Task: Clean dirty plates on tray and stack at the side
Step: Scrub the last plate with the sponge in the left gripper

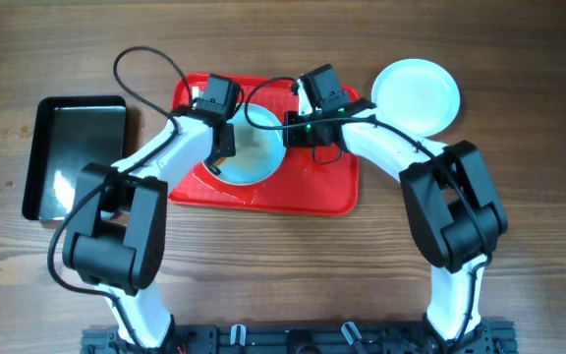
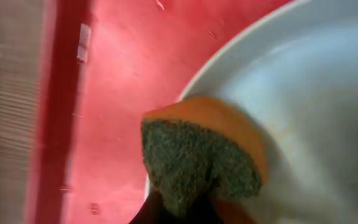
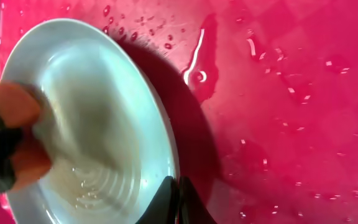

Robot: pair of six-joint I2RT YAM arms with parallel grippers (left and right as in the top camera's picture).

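One white-bluish plate (image 1: 255, 155) lies tilted on the red tray (image 1: 312, 197). My left gripper (image 1: 226, 147) is shut on an orange sponge with a dark green scrub face (image 2: 197, 155), which presses on the plate's left inner edge (image 2: 316, 93). My right gripper (image 1: 296, 126) is shut on the plate's right rim (image 3: 92, 124), its fingertips (image 3: 178, 199) pinched over the edge. The sponge also shows at the left of the right wrist view (image 3: 8, 118). Another plate (image 1: 416, 95) lies on the table to the right of the tray; whether it is a stack I cannot tell.
A glossy black tray (image 1: 72, 157) lies on the table left of the red tray. Water drops and streaks lie on the red tray's floor (image 3: 291, 93). The red tray's raised left rim (image 2: 61, 93) is close to the sponge.
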